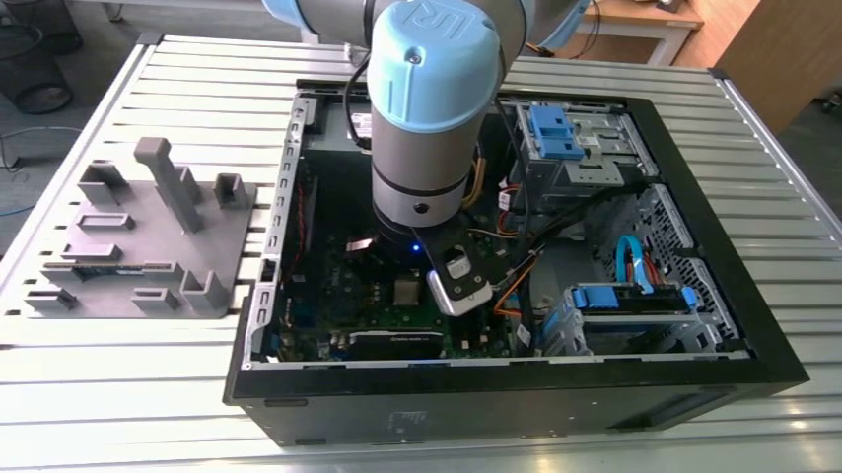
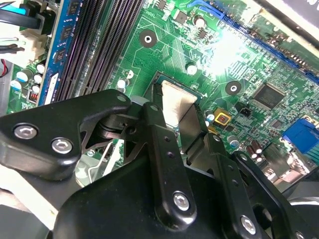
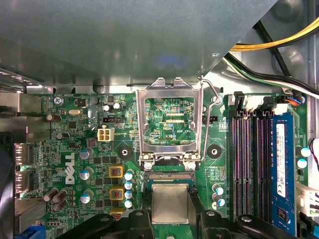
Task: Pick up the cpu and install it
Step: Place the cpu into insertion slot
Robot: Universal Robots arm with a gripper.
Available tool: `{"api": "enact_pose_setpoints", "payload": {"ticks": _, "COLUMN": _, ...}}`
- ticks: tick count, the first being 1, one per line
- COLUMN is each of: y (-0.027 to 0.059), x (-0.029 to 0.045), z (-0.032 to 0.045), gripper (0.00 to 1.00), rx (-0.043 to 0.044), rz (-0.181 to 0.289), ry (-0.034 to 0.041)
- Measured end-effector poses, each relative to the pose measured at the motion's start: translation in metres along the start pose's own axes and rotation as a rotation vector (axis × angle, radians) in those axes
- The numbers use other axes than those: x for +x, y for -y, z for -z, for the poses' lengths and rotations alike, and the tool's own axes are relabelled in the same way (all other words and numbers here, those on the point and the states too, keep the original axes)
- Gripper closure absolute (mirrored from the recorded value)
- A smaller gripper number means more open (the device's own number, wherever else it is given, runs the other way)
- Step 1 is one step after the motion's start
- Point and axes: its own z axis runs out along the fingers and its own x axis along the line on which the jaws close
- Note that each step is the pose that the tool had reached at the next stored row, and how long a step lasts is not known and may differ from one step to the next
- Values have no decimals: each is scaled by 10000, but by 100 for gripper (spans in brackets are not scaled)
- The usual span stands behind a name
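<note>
Where the arm (image 1: 421, 108) reaches down into the open computer case (image 1: 526, 389) lying on the slatted table (image 1: 750, 108), its wrist hangs over the green motherboard (image 1: 375, 296), near the middle of the case. A grey moulded fixture (image 1: 145, 236) sits on the table at the exterior view's left, well apart from the case.

Jaws narrow, closed on the cpu (image 3: 170, 203) by two opposite edges. Black fingers (image 2: 158, 139) flank it on either side in both wrist views. Pale metal top faces up, edges square to the socket (image 3: 169, 175).

Cpu sits over the socket opening, just beside the hinge of the load plate (image 3: 169, 87). Load plate is flipped open, away from the cpu, with green board showing through its window. Wire lever (image 3: 212, 94) lies along one side of the plate. Cannot tell whether the cpu is seated in the socket or held just above it.

Long black memory slots (image 3: 249, 164) run alongside the socket. A blue memory module (image 3: 280, 164) stands in the slot farthest from the socket.
</note>
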Motion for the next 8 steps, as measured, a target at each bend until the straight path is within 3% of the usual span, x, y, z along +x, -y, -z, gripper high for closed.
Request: {"api": "enact_pose_setpoints", "payload": {"ticks": 8, "y": -1, "x": 0, "z": 39, "gripper": 62, "rx": 2, "rz": 0, "ry": -1}}
